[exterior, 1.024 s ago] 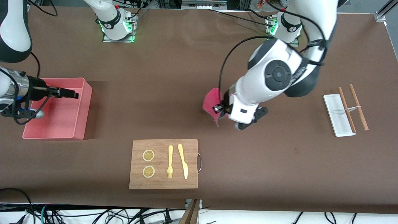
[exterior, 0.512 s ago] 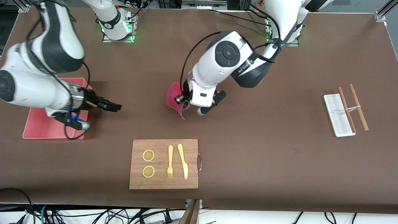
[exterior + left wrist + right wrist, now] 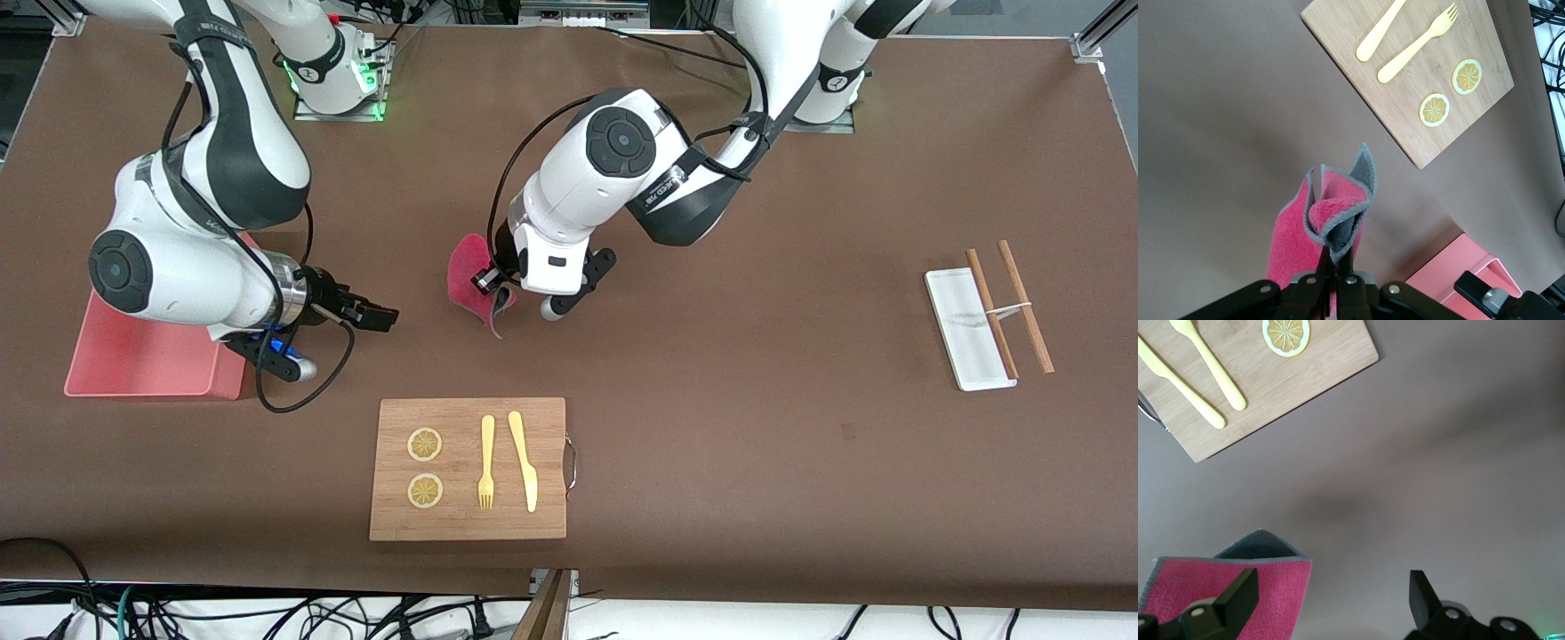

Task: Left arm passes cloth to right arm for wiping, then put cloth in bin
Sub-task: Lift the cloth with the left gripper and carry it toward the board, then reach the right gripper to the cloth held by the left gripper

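The left arm reaches out from its base and bends down over the middle of the desk, its fingers pinched tight on the cloth, which hangs above the bare desk. The right arm reaches down from over the bin, its fingers spread wide and empty, pointing steeply down. Since a second ago both arms have swung toward each other, the right gripper leaving the bin.
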